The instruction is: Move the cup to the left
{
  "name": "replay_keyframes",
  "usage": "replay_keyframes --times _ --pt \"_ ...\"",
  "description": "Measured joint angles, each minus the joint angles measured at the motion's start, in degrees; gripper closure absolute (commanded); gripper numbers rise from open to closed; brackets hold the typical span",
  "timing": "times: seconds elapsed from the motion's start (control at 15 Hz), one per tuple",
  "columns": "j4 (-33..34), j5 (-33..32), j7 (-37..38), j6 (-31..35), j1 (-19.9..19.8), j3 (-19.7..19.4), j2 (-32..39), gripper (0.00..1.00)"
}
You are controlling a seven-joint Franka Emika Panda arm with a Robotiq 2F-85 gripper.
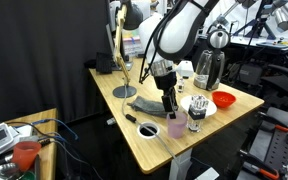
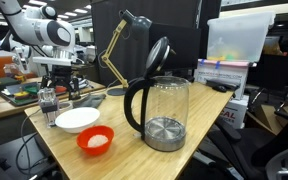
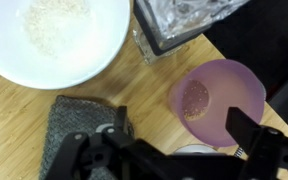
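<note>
Pink cup (image 3: 216, 100) interior shows (wrist view only).

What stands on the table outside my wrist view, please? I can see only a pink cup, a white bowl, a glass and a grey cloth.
Observer: A clear kettle with a black handle stands on the table, its lid raised.
Operator: Thank you. Is anything beside the white bowl?
Observer: Yes, a red bowl sits close beside it.
Operator: And on the cloth side of the cup?
Observer: What looks like a black switch on the lamp's cord lies on the wood there, apart from the cloth.
</note>
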Motion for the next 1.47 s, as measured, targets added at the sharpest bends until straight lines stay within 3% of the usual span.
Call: replay_keyframes --times 0.13,0.67,0.8,1.13,1.47 --pt "0.0 0.1 0.0 0.0 0.0 0.0 0.4 0.32" --pt "0.9 0.3 0.0 0.0 -1.3 -0.3 2.2 0.89" --pt "1.3 0.6 0.1 0.0 -1.4 -0.3 2.2 0.99" --pt "2.2 2.2 0.1 0.0 -1.4 -0.2 1.8 0.99" --pt "1.9 5.0 0.9 -0.6 -1.7 -0.1 -5.7 0.99"
